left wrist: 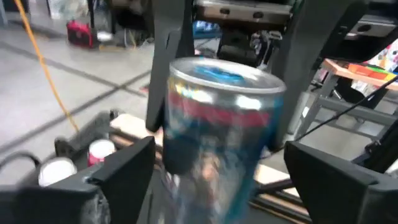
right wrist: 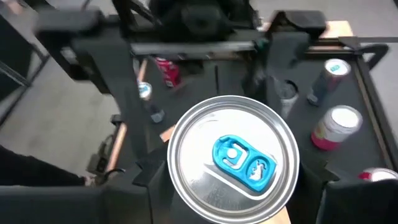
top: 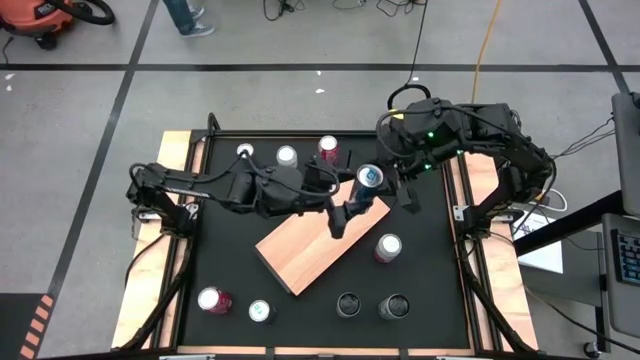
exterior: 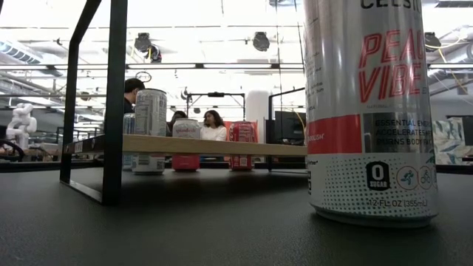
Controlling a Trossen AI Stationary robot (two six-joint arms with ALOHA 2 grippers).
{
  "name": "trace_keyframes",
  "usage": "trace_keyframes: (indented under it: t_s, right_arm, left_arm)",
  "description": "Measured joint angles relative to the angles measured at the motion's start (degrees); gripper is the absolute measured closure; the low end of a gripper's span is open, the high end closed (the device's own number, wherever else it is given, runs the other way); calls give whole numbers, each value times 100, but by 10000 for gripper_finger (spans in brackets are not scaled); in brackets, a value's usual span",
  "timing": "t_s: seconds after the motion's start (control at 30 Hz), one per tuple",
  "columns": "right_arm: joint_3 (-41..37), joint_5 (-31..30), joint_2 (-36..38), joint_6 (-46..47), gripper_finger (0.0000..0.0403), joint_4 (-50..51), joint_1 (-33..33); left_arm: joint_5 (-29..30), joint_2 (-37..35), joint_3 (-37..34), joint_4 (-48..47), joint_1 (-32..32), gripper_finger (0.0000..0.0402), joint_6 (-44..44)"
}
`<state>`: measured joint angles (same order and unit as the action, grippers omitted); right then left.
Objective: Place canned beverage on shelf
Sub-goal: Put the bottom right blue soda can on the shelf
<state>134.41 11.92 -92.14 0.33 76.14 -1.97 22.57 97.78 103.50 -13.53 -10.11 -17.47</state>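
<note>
Canned beverage [top: 370,178], seen from above, sits just past the shelf [top: 300,255] corner that faces my right arm, with its blue pull tab turned upward. My left hand [top: 348,208] reaches it across that corner. My right hand [top: 400,185] comes at it from the side away from the shelf. Other cans stand on the table [top: 430,280] around the shelf.

At table height, the shelf shows as a light board raised on a black frame. A big white can [exterior: 369,111] stands close in front of the lens. I cannot say for sure which of the small cans behind it, if any, is mine.

Past my left wrist, the can stands upright between my left fingers [left wrist: 124,180]. They are spread and clear of its sides, so that hand is open and carries nothing.

Past my right wrist, I look straight down on the can's lid. My right fingers [right wrist: 354,199] are closed in against its wall on either side, so I judge this hand is gripping it.

It should feel fairly heavy if full. The thin metal wall is stiff but will dent, and it is smooth enough to slip. I would hold it mid-wall with opposed fingers, squeeze moderately, keep it upright, and set it down flat on the board.
</note>
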Motion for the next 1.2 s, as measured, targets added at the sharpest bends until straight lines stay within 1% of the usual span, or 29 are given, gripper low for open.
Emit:
trace_keyframes:
  t_s: [0.17,0.37,0.53,0.63,0.73,0.8,0.97,1.1,1.2]
  right_arm:
    - [0,-7,2,-247,204,131,-152]
    - [0,-4,-4,-952,204,179,-335]
    - [0,22,-148,-1635,204,205,-407]
    - [0,165,-301,-1926,203,249,-407]
    - [2,180,-498,-1993,200,309,-405]
    - [2,171,-649,-2143,199,398,-407]
    - [2,170,-983,-2226,198,795,-471]
    - [2,193,-1204,-2209,198,868,-544]
    - [2,485,-1346,-2206,198,870,-665]
  left_arm:
    - [4,-341,0,-939,-15,37,-611]
    - [15,-812,0,-2146,-147,37,-1033]
    - [49,-998,0,-3039,-339,37,-1073]
    - [218,-1066,-2,-3554,-487,37,-1076]
    - [324,-1074,-9,-3747,-633,37,-1081]
    - [345,-1069,-73,-3702,-744,37,-1140]
    - [343,-1229,-402,-3649,-986,37,-1376]
    - [345,-1419,-717,-3643,-1095,37,-1575]
    - [345,-1611,-942,-3611,-1097,37,-1717]
